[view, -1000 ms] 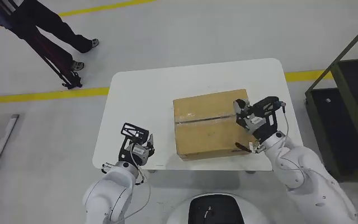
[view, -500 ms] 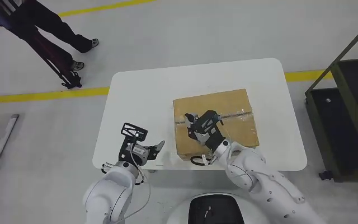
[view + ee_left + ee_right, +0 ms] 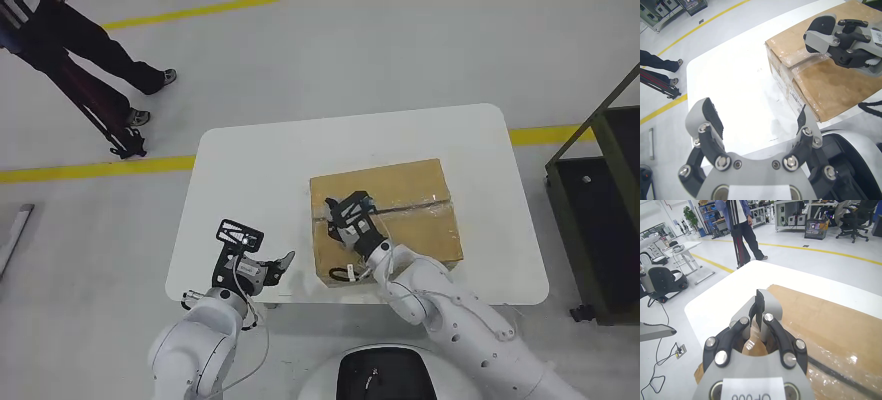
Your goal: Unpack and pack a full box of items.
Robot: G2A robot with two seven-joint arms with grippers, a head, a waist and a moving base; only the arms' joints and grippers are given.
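Right gripper (image 3: 333, 213) has crossed from the right end to the left end of the brown cardboard box (image 3: 420, 180).
White round-cornered table (image 3: 260, 170): left gripper (image 3: 262, 268) at the front-left edge, fingers spread, grasping nothing; right gripper clenched empty above the clear tape strip (image 3: 415, 207); box closed, lying right of centre.

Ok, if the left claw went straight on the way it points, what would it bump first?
Probably nothing on the white table top. The open left claw aims nearly level across it, and the cardboard box sits off to its right, out of that line. The depth is hard to judge.
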